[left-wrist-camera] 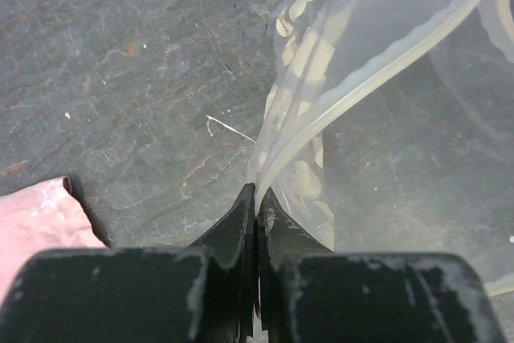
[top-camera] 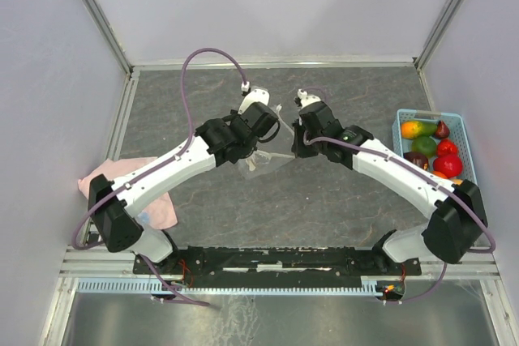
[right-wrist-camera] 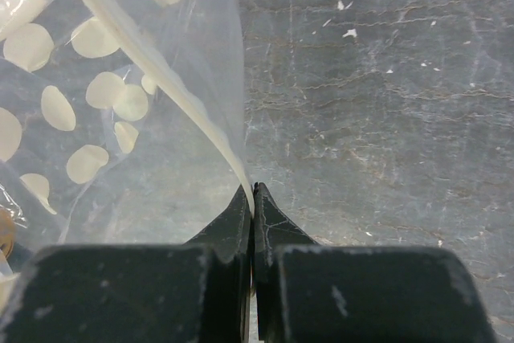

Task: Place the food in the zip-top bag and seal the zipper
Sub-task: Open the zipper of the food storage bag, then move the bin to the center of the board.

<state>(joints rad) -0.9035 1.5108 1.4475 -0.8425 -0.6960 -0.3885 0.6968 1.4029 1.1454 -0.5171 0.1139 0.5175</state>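
The clear zip-top bag with white printed spots hangs between my two grippers over the middle of the table. My left gripper is shut on the bag's whitish zipper strip at one end. My right gripper is shut on the zipper strip at the other end. In the top view the left gripper and right gripper face each other with the bag between them. The food, several small glossy fruits, lies in the light-blue basket at the right.
A pink cloth lies at the table's left edge under my left arm; its corner shows in the left wrist view. The grey stone-look tabletop is walled on three sides by white panels.
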